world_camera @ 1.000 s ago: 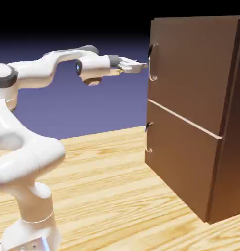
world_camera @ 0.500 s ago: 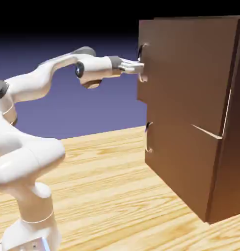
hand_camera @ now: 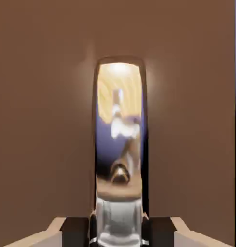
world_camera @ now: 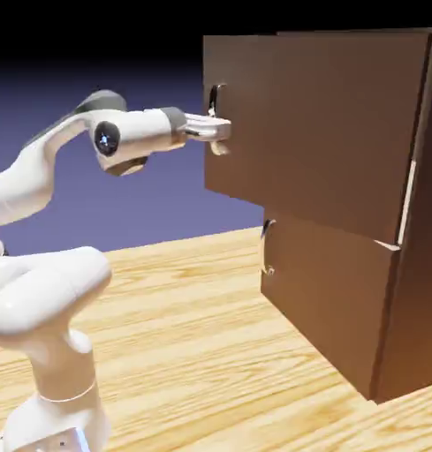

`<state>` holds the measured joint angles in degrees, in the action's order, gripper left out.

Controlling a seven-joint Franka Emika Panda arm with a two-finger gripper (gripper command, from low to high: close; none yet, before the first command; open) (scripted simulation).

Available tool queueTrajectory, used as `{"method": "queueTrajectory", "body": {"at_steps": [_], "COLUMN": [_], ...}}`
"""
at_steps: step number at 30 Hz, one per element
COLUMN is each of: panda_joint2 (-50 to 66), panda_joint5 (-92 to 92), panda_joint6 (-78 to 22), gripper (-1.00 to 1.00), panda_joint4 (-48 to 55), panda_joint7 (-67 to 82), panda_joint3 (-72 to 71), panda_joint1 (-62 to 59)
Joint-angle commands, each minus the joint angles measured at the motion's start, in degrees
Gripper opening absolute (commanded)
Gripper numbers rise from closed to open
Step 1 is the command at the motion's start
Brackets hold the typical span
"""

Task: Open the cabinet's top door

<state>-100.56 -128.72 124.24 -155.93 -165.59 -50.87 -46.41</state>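
While the cabinet (world_camera: 378,265) stands at the right side of the exterior view on the wooden table (world_camera: 193,335), its top door (world_camera: 299,132) juts out from the body, its handle edge well forward of the lower panel (world_camera: 325,300), which sits flush and closed. A pale sliver shows along the door's far edge where it meets the cabinet's side. The white arm (world_camera: 42,265) rises from the lower left and reaches level toward the door, and the end effector (world_camera: 221,130) is clamped on the curved vertical handle (world_camera: 216,119) near the door's left edge, its fingers pinched together around that bar. In the hand view the handle (hand_camera: 119,140) fills the middle as a tall, shiny, mirror-like strip against the flat brown wood of the door (hand_camera: 42,120), running down to the bottom edge between the two grey fingertips (hand_camera: 76,229), which press against it from either side.
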Motion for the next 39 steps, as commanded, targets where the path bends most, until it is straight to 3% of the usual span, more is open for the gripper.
{"method": "queueTrajectory", "body": {"at_steps": [1, 11, 20, 39], "panda_joint2": [-0.04, -0.44, -0.10, 36.68], "panda_joint5": [0.78, 14.67, 21.98, 58.19], "panda_joint6": [-2.04, -19.31, -40.78, -64.48], "gripper": [-1.00, -1.00, -1.00, -1.00], "panda_joint4": [-2.07, -13.97, -16.82, -2.78], "panda_joint7": [1.44, 10.01, 12.77, 37.23], "panda_joint3": [1.88, 22.64, 36.68, 68.78], "panda_joint1": [1.56, 6.92, -6.23, -3.12]}}
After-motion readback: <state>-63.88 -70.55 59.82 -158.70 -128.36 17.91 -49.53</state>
